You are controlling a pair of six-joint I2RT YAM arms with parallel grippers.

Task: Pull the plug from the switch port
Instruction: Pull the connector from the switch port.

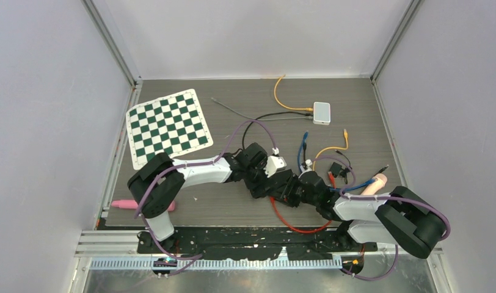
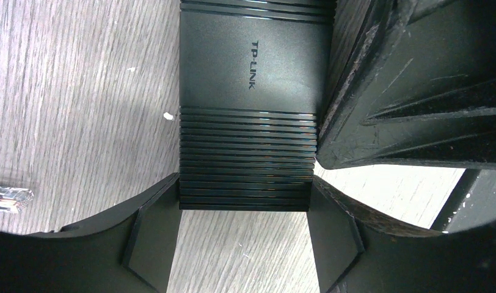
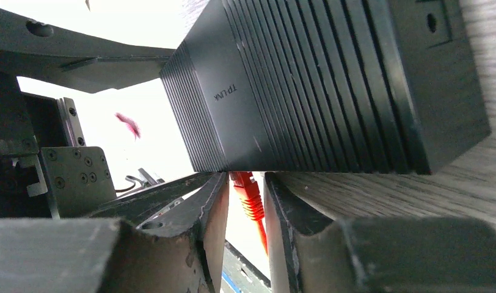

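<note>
the left gripper (image 2: pixel 244 204) is clamped across the switch (image 2: pixel 251 61), we figure to pin it, while the right gripper (image 3: pixel 244 180) straddles the red plug (image 3: pixel 251 204) at its 6 o'clock edge, jaws narrow, can't tell if they're pinching

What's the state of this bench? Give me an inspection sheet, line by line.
Surface: dark wood-grain tabletop.
Job's things: black ribbed TP-Link switch lies flat; red plug sits in its port, not yet pulled.
Clutter: green-and-white checkerboard mat; small white box; pink object at the left edge.
Grippers: left gripper clamped on the switch's sides; right gripper has a finger on each side of the plug, contact unclear.
Cables: red cable; blue cable; orange cable into the white box; grey cable.
Surroundings: plain light walls; metal frame posts.
</note>
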